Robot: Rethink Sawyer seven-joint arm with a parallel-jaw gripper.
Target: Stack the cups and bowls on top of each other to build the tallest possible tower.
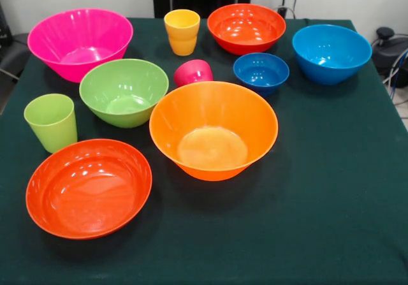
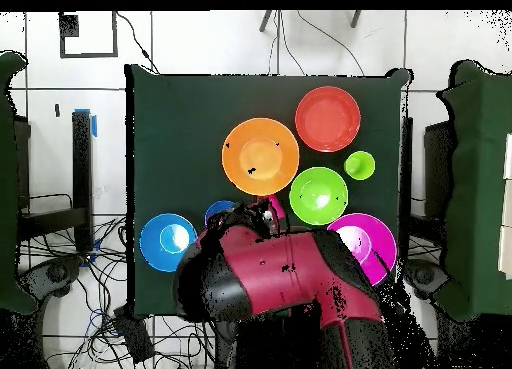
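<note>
Jaws: cannot tell; the front view shows no gripper, and from overhead the red arm (image 2: 290,275) folds over the table's robot-side edge, hiding its tip.
Tower: none yet; every piece sits apart on the green cloth (image 1: 331,189).
Bowls: big orange bowl (image 1: 213,131) central, big pink bowl (image 1: 80,43), green bowl (image 1: 123,92), two red-orange bowls (image 1: 88,188) (image 1: 246,28), light blue bowl (image 1: 331,53), small dark blue bowl (image 1: 261,72).
Cups: yellow-orange cup (image 1: 182,32) and lime cup (image 1: 51,122) upright; pink cup (image 1: 193,73) tipped over, mouth facing away.
Key relation: overhead, the arm covers the yellow cup, far red-orange bowl and part of the dark blue bowl, so those probably lie nearest.
</note>
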